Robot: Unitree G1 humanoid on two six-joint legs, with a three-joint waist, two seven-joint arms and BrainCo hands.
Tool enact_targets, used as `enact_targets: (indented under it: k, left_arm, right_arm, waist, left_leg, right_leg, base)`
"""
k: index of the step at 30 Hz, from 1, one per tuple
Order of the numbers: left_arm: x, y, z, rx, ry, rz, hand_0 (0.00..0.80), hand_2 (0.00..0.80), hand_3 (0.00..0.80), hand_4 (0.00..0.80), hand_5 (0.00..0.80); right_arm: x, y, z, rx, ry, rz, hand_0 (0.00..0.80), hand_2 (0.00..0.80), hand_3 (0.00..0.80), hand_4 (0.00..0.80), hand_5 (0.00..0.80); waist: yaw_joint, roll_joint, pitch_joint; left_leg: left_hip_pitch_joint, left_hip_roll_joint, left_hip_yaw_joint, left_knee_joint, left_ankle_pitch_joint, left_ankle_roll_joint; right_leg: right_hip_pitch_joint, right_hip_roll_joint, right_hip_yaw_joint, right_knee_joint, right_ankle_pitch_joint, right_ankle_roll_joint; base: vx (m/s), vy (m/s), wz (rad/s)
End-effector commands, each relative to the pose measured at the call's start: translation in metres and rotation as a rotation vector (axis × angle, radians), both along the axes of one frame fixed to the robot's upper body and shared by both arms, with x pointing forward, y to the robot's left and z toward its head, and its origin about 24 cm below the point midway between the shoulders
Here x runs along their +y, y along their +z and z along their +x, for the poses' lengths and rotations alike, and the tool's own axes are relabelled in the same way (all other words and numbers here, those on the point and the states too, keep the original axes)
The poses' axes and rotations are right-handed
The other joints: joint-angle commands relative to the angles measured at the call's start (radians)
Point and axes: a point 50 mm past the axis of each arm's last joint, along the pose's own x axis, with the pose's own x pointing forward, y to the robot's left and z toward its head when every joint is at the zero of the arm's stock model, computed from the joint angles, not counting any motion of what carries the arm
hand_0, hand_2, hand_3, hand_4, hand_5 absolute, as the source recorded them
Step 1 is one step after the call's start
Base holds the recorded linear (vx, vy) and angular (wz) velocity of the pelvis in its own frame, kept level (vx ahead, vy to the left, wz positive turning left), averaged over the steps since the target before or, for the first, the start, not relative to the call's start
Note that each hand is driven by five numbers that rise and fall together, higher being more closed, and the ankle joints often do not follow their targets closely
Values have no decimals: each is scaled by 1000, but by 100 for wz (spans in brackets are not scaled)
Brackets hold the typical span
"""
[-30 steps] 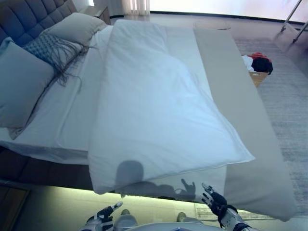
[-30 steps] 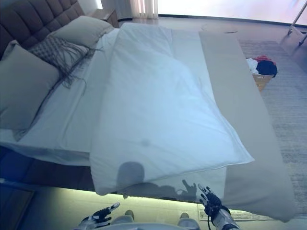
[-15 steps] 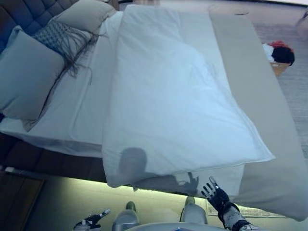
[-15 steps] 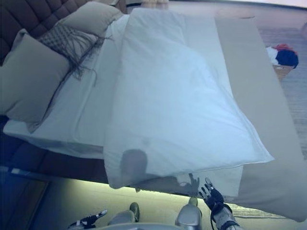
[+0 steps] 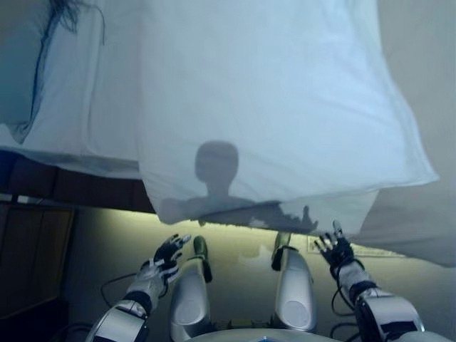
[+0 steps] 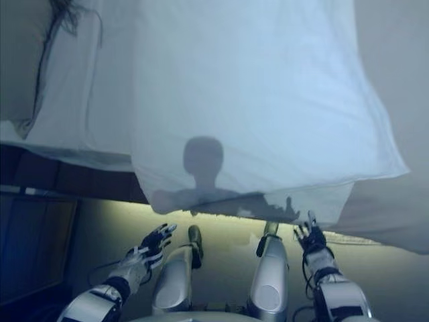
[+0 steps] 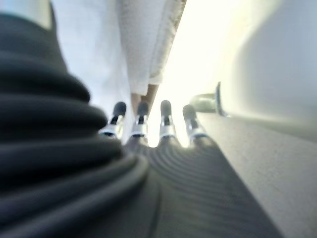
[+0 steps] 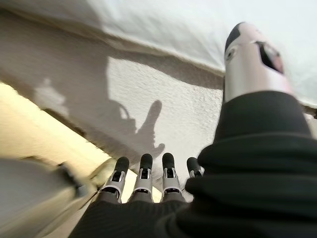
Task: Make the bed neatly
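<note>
The white duvet (image 5: 278, 107) lies across the bed, its near edge hanging over the side just above and ahead of both hands; the right hand (image 5: 335, 249) is nearer it, the left hand (image 5: 165, 255) lower, both spread open and empty

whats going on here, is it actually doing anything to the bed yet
Not yet. The robot stands at the side of the bed, where a white duvet hangs over the edge. Both hands are open and hold nothing: the left hand is low, away from the bedding, and the right hand reaches up just below the duvet's hanging edge. A pillow lies at the head end. The bed is not yet made.
</note>
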Motion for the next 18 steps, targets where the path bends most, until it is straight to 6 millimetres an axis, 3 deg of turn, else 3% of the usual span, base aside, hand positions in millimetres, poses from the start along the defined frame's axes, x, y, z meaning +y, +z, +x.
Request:
enact_targets:
  k: [1,8,18]
  left_arm:
    - [5,11,7,-93,121,-205,0,0,0,0,0]
    - [0,28,14,-214,168,-358,0,0,0,0,0]
    - [11,37,8,-300,200,-406,0,0,0,0,0]
  right_arm:
    - [-33,36,15,-140,-95,-17,0,0,0,0,0]
    - [-64,105,44,-340,-60,-122,0,0,0,0,0]
    - [-82,193,69,-525,-16,-290,0,0,0,0,0]
  waist:
    - [29,3,8]
    - [65,35,40]
    - [95,57,40]
  left_leg:
    - [-52,-9,-61,67,-36,22]
    - [-188,-20,-87,132,-48,28]
    - [-297,8,-83,175,-65,26]
  right_leg:
    - [-16,-53,54,-31,55,74]
    - [-146,-80,48,37,43,65]
    - [-256,-73,44,148,-30,47]
  base:
    - [-85,-104,11]
    - [-63,-106,8]
    - [0,-56,8]
